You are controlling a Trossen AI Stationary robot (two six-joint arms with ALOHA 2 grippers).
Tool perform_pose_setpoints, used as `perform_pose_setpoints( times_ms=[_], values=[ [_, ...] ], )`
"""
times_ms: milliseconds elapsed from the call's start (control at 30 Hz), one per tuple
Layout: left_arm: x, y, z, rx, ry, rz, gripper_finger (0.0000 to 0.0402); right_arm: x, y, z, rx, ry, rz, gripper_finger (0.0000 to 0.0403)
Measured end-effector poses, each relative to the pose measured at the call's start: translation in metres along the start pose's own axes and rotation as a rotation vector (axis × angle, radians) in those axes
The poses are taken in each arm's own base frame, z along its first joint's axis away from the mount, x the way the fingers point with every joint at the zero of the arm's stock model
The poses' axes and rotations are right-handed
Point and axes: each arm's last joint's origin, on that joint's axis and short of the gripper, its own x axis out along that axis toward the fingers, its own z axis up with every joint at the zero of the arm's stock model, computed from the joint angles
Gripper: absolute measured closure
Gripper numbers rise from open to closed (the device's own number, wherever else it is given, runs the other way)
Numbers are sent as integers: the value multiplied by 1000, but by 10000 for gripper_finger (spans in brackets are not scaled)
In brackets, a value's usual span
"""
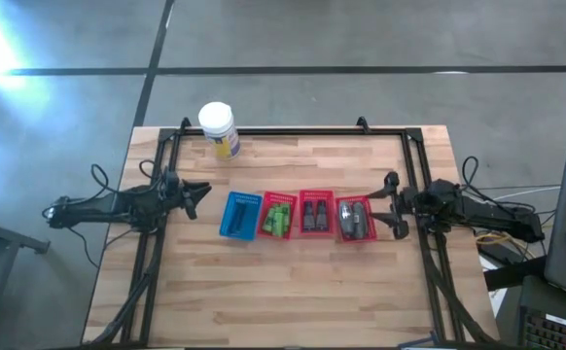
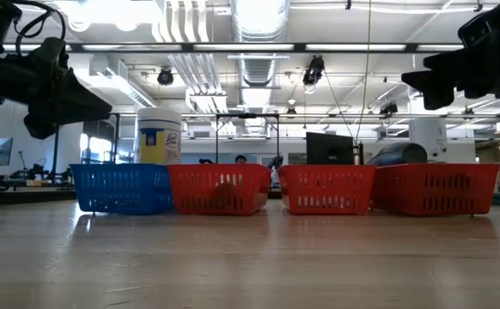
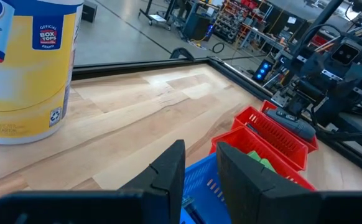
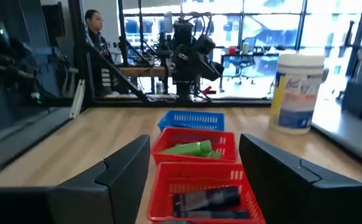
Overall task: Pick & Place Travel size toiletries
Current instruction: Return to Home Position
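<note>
Four ribbed baskets stand in a row across the middle of the table. From left to right they are a blue basket [image 1: 236,216], a red basket with bright green little bottles [image 1: 279,219], a red basket with dark pieces [image 1: 314,214], and a red basket with grey tubes [image 1: 355,220]. My left gripper [image 1: 197,194] hovers left of the blue basket. In the left wrist view my left gripper [image 3: 199,152] is narrowly open, with nothing between its fingers. My right gripper [image 1: 392,202] hovers right of the row. In the right wrist view my right gripper [image 4: 194,146] is open and points level along the row, toward the green bottles [image 4: 193,149].
A big white jar with a yellow label [image 1: 218,126] stands at the table's far side, left of the middle. A black frame rail [image 1: 293,130] runs around the tabletop. A person [image 4: 95,31] stands in the room beyond. Bare wood [image 1: 293,292] lies in front of the baskets.
</note>
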Motion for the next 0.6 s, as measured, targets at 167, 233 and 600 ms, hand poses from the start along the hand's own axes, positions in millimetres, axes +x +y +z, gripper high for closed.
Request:
perform_pose_setpoints(
  times_ms=[167, 233, 600],
  values=[
    [0, 0, 0, 0, 0, 0, 305, 0, 0, -1, 79, 6, -1, 172],
    [0, 0, 0, 0, 0, 0, 305, 0, 0, -1, 86, 7, -1, 175],
    [0, 0, 0, 0, 0, 0, 305, 0, 0, -1, 87, 6, -3, 176]
  ],
)
